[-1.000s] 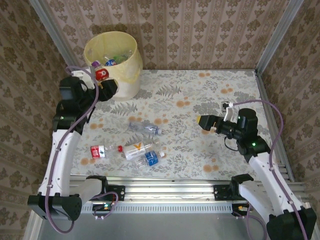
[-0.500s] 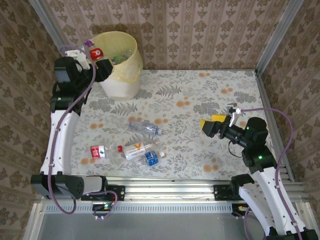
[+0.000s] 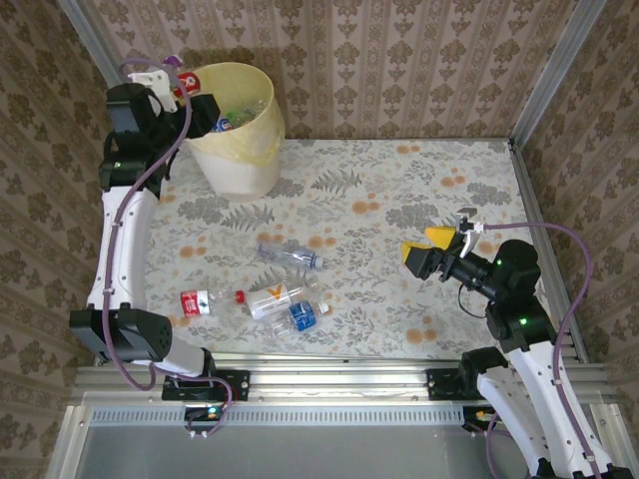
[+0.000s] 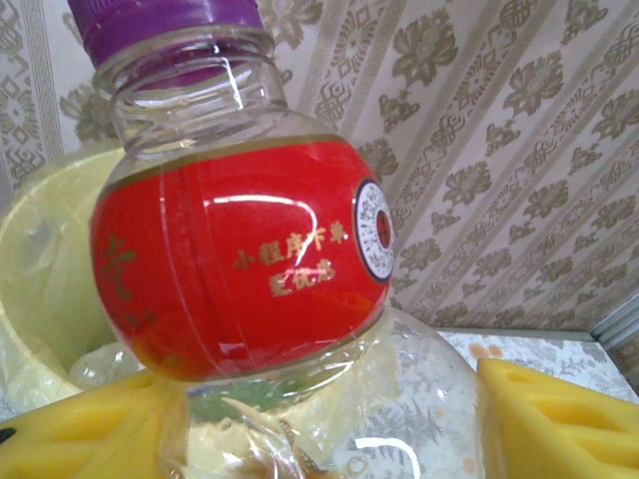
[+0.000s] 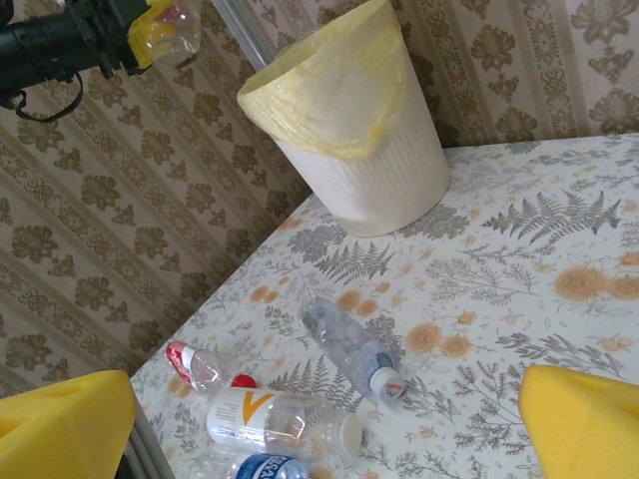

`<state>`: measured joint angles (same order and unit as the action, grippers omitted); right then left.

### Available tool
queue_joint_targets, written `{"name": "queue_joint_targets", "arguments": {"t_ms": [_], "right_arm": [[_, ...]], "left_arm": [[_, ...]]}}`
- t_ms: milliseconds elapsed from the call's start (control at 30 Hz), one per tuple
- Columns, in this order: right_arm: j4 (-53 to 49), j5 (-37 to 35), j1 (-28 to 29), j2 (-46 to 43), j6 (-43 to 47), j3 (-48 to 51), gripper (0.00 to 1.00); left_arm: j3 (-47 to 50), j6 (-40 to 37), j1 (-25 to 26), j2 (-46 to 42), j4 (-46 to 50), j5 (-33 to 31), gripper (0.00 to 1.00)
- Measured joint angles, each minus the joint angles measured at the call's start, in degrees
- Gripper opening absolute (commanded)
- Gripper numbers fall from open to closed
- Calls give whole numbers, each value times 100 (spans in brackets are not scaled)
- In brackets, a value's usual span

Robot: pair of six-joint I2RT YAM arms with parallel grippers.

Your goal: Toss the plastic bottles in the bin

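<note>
The left gripper (image 4: 319,431) is clamped on a red-labelled bottle (image 4: 240,261) with a purple cap, its body pinched between the two yellow pads (image 4: 559,419) and its cap poking out past them, high up at the left rim of the bin (image 3: 240,150), where other bottles lie inside. The right gripper (image 3: 424,249) hangs with its jaws spread wide and nothing between them, over the right side of the table (image 3: 399,190). It is well apart from four bottles (image 3: 290,256) lying loose near the front left.
</note>
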<state>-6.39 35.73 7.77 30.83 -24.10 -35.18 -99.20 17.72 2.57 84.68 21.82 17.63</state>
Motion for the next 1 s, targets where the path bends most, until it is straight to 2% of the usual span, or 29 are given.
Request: {"name": "queue_joint_targets", "arguments": {"t_ms": [233, 367, 533, 633, 833, 1000], "right_arm": [[0, -61, 0, 31, 42, 0, 100], [-4, -81, 0, 46, 83, 0, 100], [-4, -83, 0, 105, 146, 0, 100], [-7, -83, 0, 155, 149, 0, 100], [-26, -83, 0, 181, 166, 0, 100], [-26, -83, 0, 181, 168, 0, 100]], "left_arm": [[173, 26, 0, -81, -1010, 68, 54], [767, 94, 0, -361, -2022, 85, 55], [1762, 306, 0, -693, -3766, 107, 54], [1910, 407, 0, -671, -4378, 85, 54], [1906, 546, 0, -575, -5145, 72, 54], [1672, 568, 0, -238, -5099, 61, 55]]}}
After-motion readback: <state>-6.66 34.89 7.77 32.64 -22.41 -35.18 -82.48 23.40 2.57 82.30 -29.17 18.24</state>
